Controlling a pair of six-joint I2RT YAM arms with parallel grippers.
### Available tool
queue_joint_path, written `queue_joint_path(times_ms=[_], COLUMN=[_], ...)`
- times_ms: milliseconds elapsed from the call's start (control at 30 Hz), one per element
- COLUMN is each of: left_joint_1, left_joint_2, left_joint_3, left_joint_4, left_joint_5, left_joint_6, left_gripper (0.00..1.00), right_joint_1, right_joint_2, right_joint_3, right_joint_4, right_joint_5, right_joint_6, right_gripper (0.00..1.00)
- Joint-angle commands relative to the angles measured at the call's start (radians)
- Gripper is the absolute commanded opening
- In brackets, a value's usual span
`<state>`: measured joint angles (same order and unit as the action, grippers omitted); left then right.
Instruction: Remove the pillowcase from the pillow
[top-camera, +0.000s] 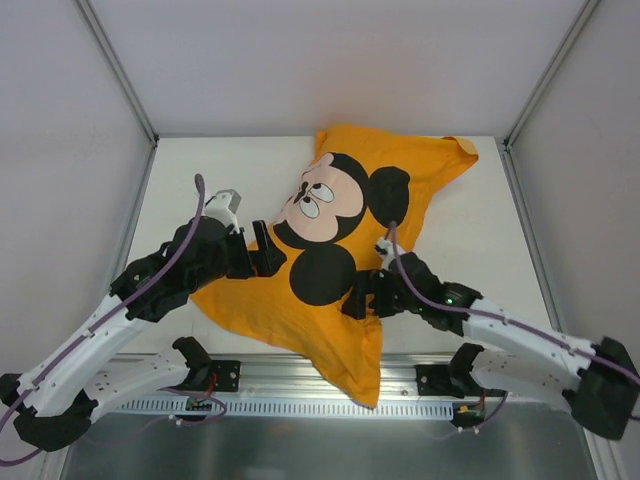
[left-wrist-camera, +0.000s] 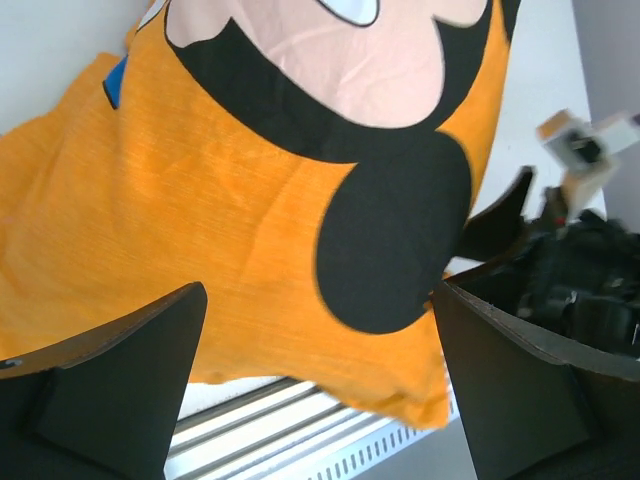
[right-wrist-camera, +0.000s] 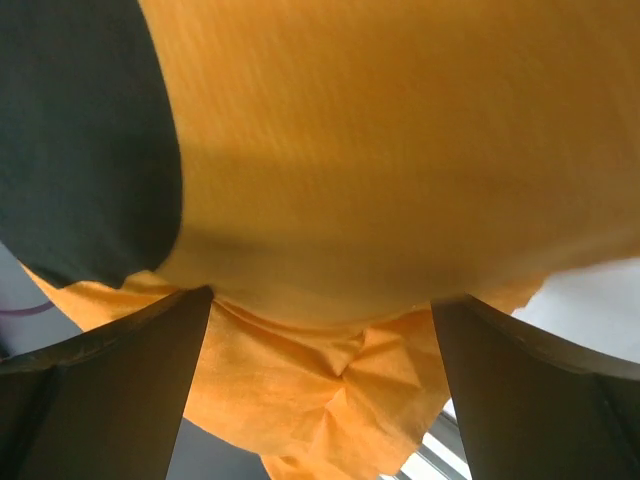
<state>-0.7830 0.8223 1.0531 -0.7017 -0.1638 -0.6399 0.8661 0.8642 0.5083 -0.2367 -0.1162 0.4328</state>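
The orange-yellow pillowcase (top-camera: 350, 230) with the Mickey Mouse print lies diagonally across the table, print side up. Its near corner hangs over the front edge. No white pillow shows; the cover hides whatever is inside. My left gripper (top-camera: 265, 250) is open at the cover's left edge, level with the black ear. In the left wrist view its fingers stand wide apart (left-wrist-camera: 318, 290) with the pillowcase (left-wrist-camera: 250, 200) ahead of them. My right gripper (top-camera: 358, 292) is open against the cover's right edge. In the right wrist view (right-wrist-camera: 322, 297) bunched orange fabric (right-wrist-camera: 350, 380) lies between its spread fingers.
The white table (top-camera: 480, 230) is walled by grey panels on the left, right and back. A metal rail (top-camera: 300, 375) with the arm mounts runs along the near edge. The right arm (left-wrist-camera: 580, 290) shows at the right of the left wrist view.
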Motion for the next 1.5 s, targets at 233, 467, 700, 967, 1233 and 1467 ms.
queue_joint_path(times_ms=[233, 467, 700, 967, 1233, 1467], left_joint_1=[0.016, 0.016, 0.016, 0.198, 0.329, 0.334], left_joint_2=[-0.205, -0.23, -0.088, -0.012, 0.043, 0.077], left_joint_3=[-0.068, -0.093, -0.108, -0.094, -0.099, -0.111], left_joint_4=[-0.105, -0.176, -0.174, -0.171, -0.165, -0.148], left_joint_5=[-0.097, -0.14, -0.22, -0.097, -0.042, -0.006], left_joint_6=[-0.191, -0.216, -0.248, -0.205, -0.145, -0.119], left_gripper=[0.97, 0.98, 0.99, 0.99, 0.99, 0.99], right_joint_1=[0.148, 0.041, -0.148, -0.311, -0.331, -0.332], right_joint_2=[0.835, 0.69, 0.246, -0.094, -0.048, 0.042], right_joint_3=[0.781, 0.825, 0.526, 0.346, 0.263, 0.219], right_joint_4=[0.16, 0.009, -0.193, -0.444, -0.46, -0.193], right_joint_5=[-0.163, -0.13, 0.182, 0.389, 0.359, 0.185], right_joint_6=[-0.032, -0.127, -0.151, -0.186, -0.181, -0.152], right_gripper=[0.97, 0.96, 0.96, 0.96, 0.96, 0.32])
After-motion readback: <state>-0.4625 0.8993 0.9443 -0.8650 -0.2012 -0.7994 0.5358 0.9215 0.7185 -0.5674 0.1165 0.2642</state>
